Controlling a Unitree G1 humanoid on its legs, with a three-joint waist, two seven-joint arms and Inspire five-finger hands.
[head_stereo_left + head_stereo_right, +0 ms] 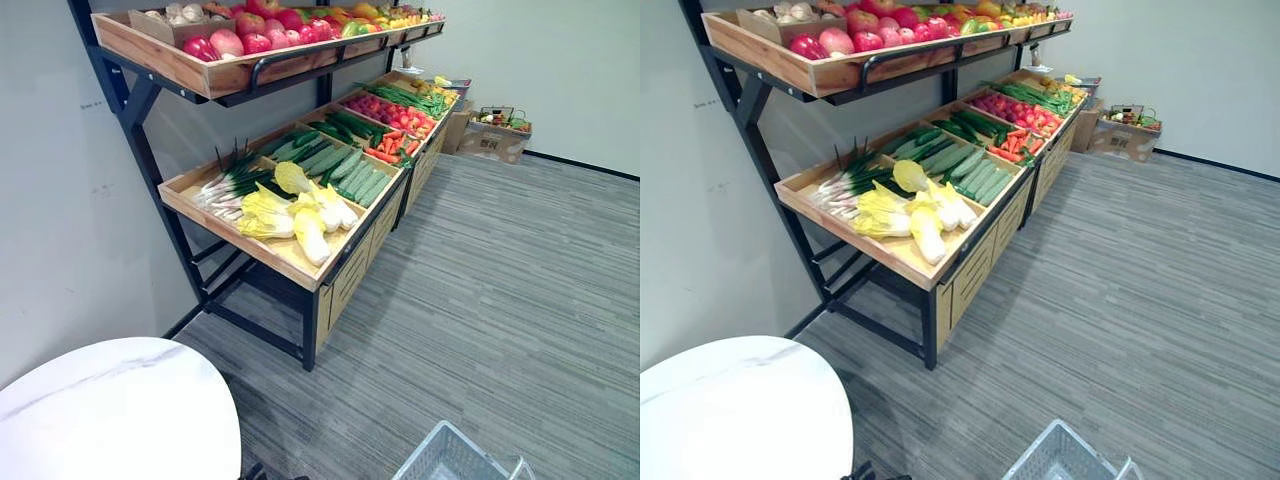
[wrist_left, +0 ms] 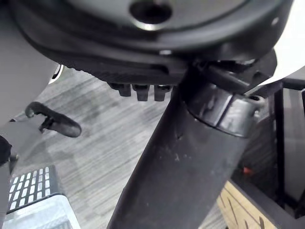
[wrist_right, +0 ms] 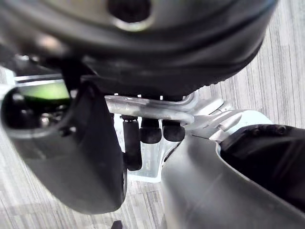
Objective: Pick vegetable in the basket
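A grey mesh basket (image 1: pixel 450 462) hangs low at the right, close in front of me. In the right wrist view my right hand (image 3: pixel 150 133) has its fingers curled round the basket's silver handle (image 3: pixel 143 106). Vegetables lie on the wooden lower shelf (image 1: pixel 290 262) ahead to the left: pale yellow cabbages (image 1: pixel 300 210), spring onions (image 1: pixel 228 185), cucumbers (image 1: pixel 345 170), carrots (image 1: pixel 388 150). My left hand (image 2: pixel 138 90) hangs over the floor with relaxed fingers and nothing in it, the basket (image 2: pixel 28 205) off to one side.
An upper shelf (image 1: pixel 160 55) holds apples (image 1: pixel 250 35) and other fruit. A white round table (image 1: pixel 110 410) stands at the near left. A cardboard box (image 1: pixel 495 142) sits by the far wall. Striped grey floor (image 1: pixel 500 300) spreads to the right of the shelves.
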